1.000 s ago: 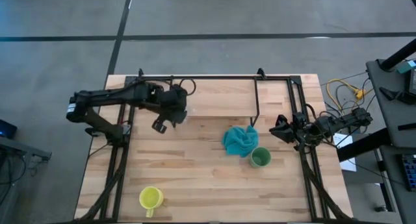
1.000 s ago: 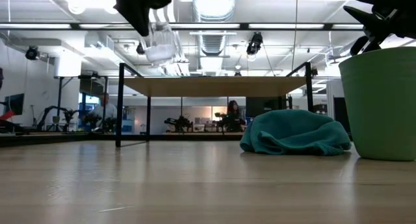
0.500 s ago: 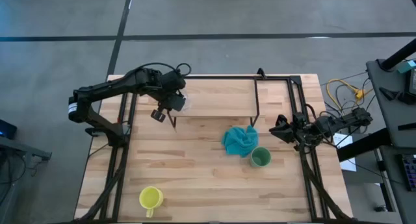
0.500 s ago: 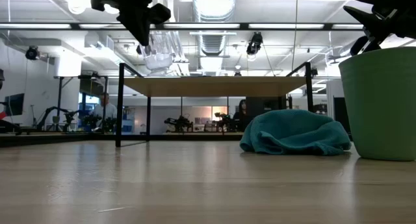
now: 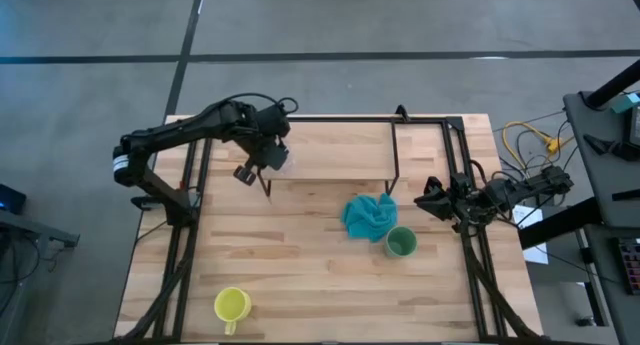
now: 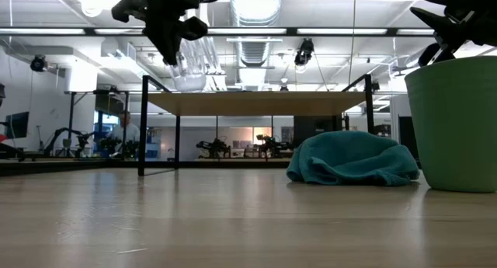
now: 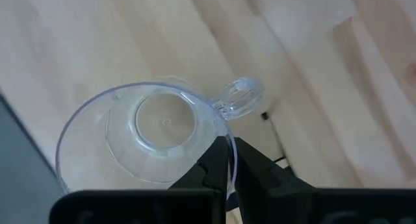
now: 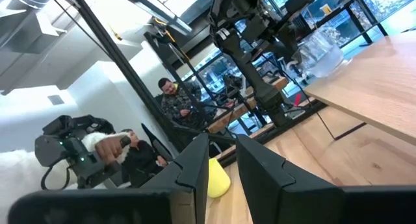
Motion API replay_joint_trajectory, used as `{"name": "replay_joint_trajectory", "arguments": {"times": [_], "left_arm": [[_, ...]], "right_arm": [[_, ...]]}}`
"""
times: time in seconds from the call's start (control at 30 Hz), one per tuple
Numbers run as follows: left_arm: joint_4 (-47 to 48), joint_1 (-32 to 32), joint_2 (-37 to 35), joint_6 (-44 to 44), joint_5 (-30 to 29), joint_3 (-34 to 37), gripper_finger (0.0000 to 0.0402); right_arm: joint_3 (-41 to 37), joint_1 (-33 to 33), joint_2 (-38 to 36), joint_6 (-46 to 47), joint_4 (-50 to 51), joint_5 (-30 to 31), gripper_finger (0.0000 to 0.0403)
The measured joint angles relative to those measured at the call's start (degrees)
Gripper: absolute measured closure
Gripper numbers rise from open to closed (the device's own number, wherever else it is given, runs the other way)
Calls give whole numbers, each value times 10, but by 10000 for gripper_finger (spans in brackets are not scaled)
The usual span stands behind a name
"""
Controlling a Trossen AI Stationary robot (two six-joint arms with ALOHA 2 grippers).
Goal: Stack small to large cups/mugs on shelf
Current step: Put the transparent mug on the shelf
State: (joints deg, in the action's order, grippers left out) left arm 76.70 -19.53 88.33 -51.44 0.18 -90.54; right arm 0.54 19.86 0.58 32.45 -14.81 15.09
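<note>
The glass cup [image 5: 279,157] is held above the shelf [image 5: 340,150]; the cloth [image 5: 368,215] lies at the green cup's [image 5: 400,243] eleven o'clock, touching.

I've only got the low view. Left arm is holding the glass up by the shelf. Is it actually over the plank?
Observer: Yes. From above, the glass cup in the left gripper is over the left part of the shelf.
Operator: How is it gripped?
Observer: The left wrist view shows the fingers pinching the rim wall, one inside and one outside, with the handle pointing away.
Operator: Where's the yellow mug?
Observer: Near the table's front left corner, the yellow mug stands upright. The right gripper waits at the right edge.
</note>
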Motion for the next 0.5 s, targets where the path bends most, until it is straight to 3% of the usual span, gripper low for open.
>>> {"name": "replay_joint_trajectory", "arguments": {"times": [0.13, 0.5], "left_arm": [[3, 0, -2, 8, -42, -17, 401], [25, -3, -2, 46, -28, -80, 401]], "right_arm": [[0, 0, 0, -1, 0, 0, 328], [0, 0, 0, -40, 0, 1, 328]]}}
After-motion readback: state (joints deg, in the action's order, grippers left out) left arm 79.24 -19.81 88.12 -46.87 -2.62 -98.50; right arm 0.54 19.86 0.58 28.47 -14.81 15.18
